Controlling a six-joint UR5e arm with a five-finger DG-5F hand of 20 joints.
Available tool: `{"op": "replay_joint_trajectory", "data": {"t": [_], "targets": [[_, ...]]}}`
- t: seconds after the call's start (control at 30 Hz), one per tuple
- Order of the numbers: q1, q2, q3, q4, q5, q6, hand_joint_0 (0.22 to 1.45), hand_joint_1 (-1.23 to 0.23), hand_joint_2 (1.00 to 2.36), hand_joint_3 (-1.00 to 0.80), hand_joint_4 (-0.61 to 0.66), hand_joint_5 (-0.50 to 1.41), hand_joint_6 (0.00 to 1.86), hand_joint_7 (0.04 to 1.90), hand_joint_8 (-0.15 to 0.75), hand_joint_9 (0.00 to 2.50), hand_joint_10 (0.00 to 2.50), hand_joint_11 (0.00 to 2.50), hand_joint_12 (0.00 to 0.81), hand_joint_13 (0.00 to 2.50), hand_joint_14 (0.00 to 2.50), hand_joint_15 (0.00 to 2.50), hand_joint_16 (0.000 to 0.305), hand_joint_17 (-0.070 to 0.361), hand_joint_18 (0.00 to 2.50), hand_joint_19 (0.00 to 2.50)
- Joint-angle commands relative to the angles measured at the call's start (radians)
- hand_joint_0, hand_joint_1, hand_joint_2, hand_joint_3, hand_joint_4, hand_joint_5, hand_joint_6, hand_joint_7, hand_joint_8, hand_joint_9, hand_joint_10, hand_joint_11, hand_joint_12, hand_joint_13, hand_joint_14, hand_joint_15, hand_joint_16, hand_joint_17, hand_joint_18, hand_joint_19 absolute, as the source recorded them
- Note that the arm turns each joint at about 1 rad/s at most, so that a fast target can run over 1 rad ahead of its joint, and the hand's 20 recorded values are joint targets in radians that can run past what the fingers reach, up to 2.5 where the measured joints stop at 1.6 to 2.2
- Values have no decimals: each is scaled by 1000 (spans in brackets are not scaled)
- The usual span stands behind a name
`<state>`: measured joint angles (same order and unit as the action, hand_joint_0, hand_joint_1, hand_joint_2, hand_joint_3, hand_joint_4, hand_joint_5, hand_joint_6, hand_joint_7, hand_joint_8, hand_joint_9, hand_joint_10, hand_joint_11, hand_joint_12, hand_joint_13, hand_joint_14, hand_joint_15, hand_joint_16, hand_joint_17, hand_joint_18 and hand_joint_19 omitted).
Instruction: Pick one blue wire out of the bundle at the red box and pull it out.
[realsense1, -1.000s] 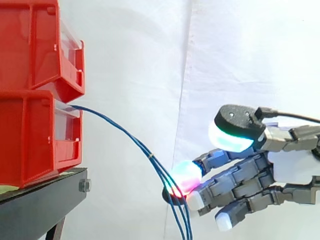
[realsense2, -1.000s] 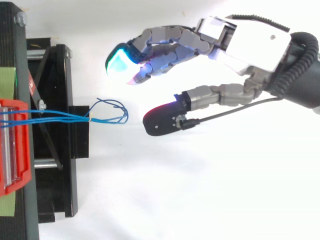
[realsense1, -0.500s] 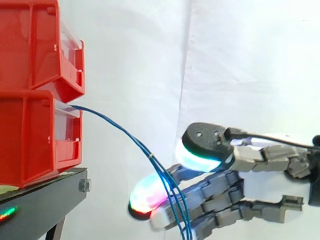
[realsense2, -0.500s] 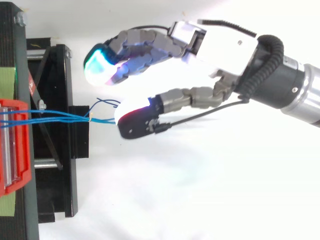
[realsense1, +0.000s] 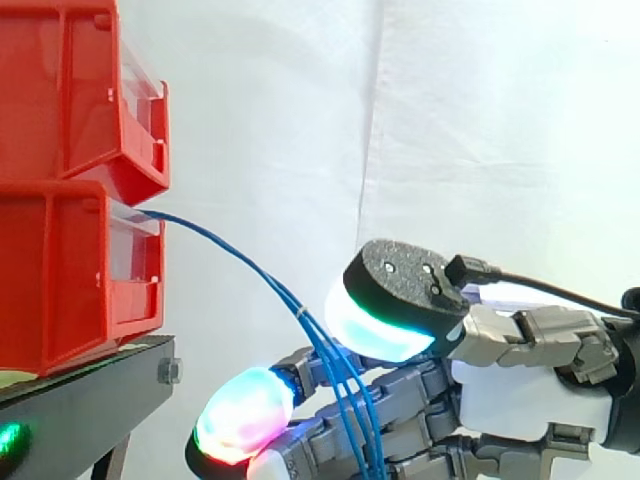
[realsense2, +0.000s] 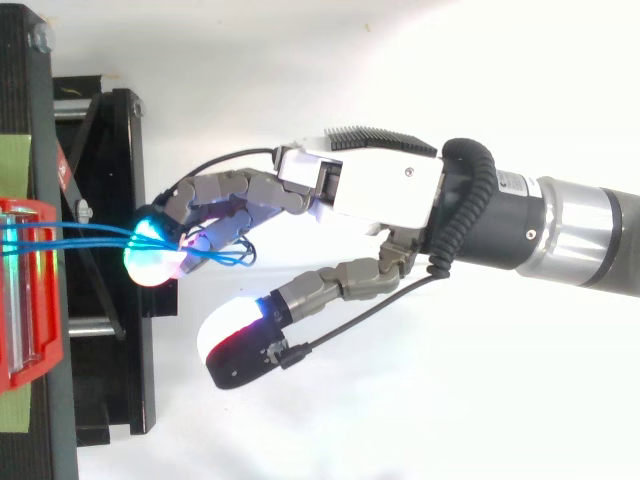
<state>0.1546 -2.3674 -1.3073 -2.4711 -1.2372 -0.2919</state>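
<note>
The robot's grey hand (realsense2: 370, 190) has been brought further in toward the bins since half a second ago, so that its fingers (realsense2: 225, 195) now lie under the bundle of thin blue wires (realsense1: 305, 318), where before they were held just short of it.

The wires are seen leaving the front of the lower red plastic bin (realsense1: 70, 270). From there they arc down and to the right, and are draped across the outstretched fingers before passing out at the bottom of the side view.

The fingers are held nearly straight and spread away from the thumb (realsense2: 300, 295), with nothing clamped. From above, the thumb's broad pad (realsense2: 235, 345) is seen well to one side of the wires. A fingertip pad (realsense1: 243, 415), lit green and pink, is placed below the wires, near the edge of the black metal bench (realsense1: 80, 400).

A second red plastic bin (realsense1: 70, 90) is stacked on the lower one, and both are carried by the bench. A white curtain (realsense1: 480, 120) hangs behind.
</note>
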Motion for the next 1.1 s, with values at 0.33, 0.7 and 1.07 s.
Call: {"op": "replay_joint_trajectory", "data": {"t": [0.33,0.7,1.07], "targets": [[-12,-1,0,11,-16,112,531,-640,1001,-487,371,-144,503,887,348,563,4,112,451,394,6,196,64,144,571,558],[-21,0,2,9,-19,160,549,-645,1004,-454,373,-136,504,936,346,583,4,119,445,410,7,206,63,142,589,569],[-27,0,23,6,-25,157,588,-689,1014,-329,288,-118,502,1211,341,568,6,153,438,400,7,213,61,138,569,576]]}}
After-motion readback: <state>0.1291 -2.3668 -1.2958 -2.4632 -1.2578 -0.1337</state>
